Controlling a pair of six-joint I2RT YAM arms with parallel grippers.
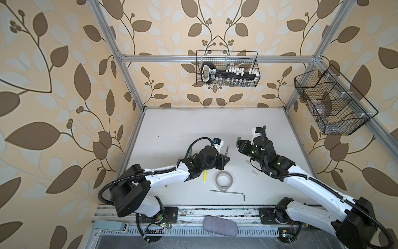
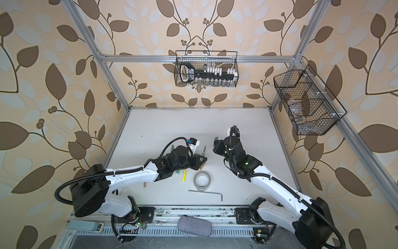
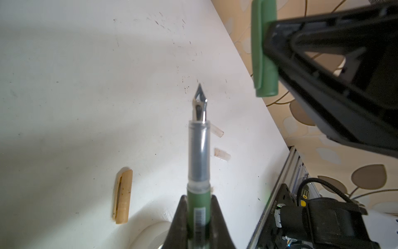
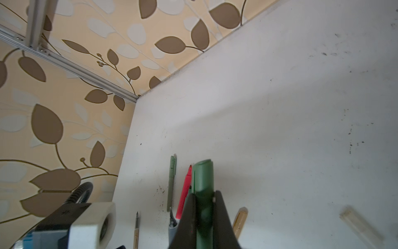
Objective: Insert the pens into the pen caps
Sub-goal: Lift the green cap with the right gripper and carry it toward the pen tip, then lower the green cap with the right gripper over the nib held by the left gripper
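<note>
My left gripper [image 3: 198, 199] is shut on a dark green fountain pen [image 3: 198, 151], whose bare nib [image 1: 291, 149] sticks out past the fingers. My right gripper [image 4: 204, 194] is shut on a green pen cap [image 4: 202, 176]. That green pen cap [image 3: 263, 49] hangs off to one side of the nib, apart from it. On the table lie a tan cap [image 3: 122, 195], two clear caps [image 3: 217, 131] [image 3: 223, 154], a grey-green pen [image 4: 171, 181], a pink marker [image 4: 185, 194] and a yellow marker [image 1: 204, 175]. In both top views the grippers face each other over the table's middle.
A roll of clear tape [image 1: 224, 180] and a silver hex key [image 1: 228, 192] lie near the front. Wire baskets hang on the back rail [image 1: 228, 69] and the right rail [image 1: 331, 103]. A grey pouch [image 1: 220, 224] sits on the front rail.
</note>
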